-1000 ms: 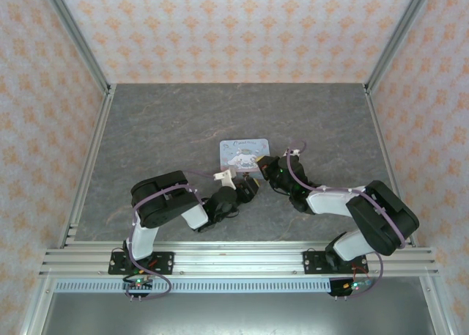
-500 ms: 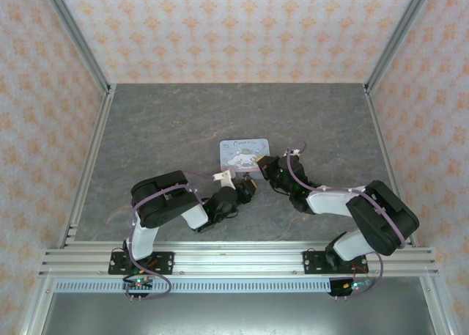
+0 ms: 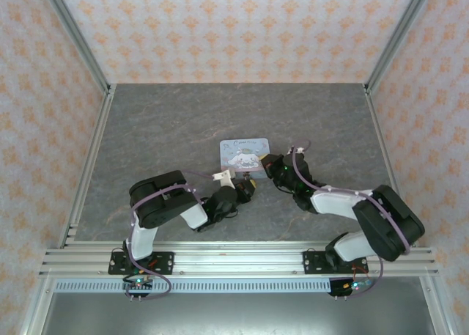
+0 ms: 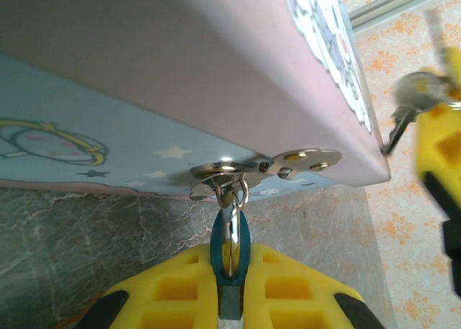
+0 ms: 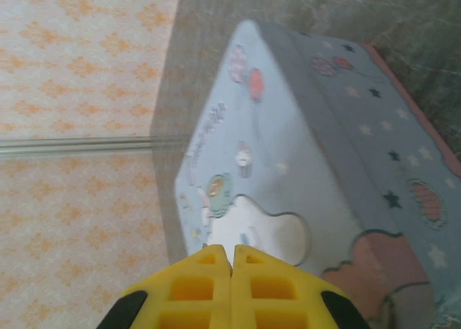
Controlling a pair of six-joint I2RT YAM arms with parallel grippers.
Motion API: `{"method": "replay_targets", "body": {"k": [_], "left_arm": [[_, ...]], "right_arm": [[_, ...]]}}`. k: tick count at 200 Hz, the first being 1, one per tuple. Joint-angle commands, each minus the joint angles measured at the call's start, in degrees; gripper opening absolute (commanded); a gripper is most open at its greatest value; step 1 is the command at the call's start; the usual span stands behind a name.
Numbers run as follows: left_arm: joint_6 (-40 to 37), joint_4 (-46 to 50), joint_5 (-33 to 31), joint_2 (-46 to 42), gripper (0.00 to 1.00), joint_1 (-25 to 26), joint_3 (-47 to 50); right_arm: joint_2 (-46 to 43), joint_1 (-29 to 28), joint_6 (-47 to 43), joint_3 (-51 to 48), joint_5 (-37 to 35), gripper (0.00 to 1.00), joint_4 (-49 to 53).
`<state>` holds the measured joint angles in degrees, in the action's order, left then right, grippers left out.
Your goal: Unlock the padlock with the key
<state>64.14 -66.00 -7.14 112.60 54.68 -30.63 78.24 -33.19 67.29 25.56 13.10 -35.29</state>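
Observation:
The teal padlock (image 4: 243, 244) hangs by its silvery shackle from the hasp (image 4: 253, 166) on the front of the pastel tin (image 4: 180, 70). My left gripper (image 4: 230, 253) is shut on the padlock body, just below the tin's front wall. At the right edge of the left wrist view, the small dark key (image 4: 397, 130) points down beside the tin's corner. It hangs from a yellow finger (image 4: 438, 156) of my right gripper. In the right wrist view the right gripper (image 5: 232, 251) is shut over the tin's lid (image 5: 302, 149), with the key hidden there. The left gripper is at the tin's near edge, the right one at the lid's right edge.
The tin (image 3: 242, 150) stands mid-table on the grey marbled surface (image 3: 161, 130). Patterned walls and aluminium rails (image 3: 80, 174) enclose the workspace. Both arms fold low along the near half of the table.
My right arm has shifted slightly right and farther back, bringing its gripper nearer the tin's corner. The left gripper has closed on the padlock.

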Motion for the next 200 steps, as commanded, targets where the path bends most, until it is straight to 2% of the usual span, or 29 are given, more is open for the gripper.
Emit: {"method": "replay_targets", "body": {"k": [1, 60, 114, 153, 200], "left_arm": [[1.6, 5.6, 0.6, -2.2, 0.00, -1.1, 0.8], [3.5, 9.8, 5.0, -6.5, 0.00, -4.0, 0.2], [4.8, 15.3, 10.0, -10.7, 0.00, -5.5, -1.1], [6.2, 16.5, 13.2, -12.5, 0.00, -6.5, -1.3], [8.0, 15.1, 16.0, -12.6, 0.00, -7.7, -1.3]], "right_arm": [[-7.3, 0.6, -3.6, 0.3, 2.5, 0.00, 4.8], [-22.2, 1.5, -6.6, -7.9, 9.4, 0.00, 9.4], [-33.3, 1.5, 0.4, -19.1, 6.9, 0.00, 10.4], [-35.6, 1.1, 6.8, -24.1, 3.9, 0.00, 8.1], [-33.4, -4.2, 8.2, -23.4, -1.5, 0.00, 7.0]]}}
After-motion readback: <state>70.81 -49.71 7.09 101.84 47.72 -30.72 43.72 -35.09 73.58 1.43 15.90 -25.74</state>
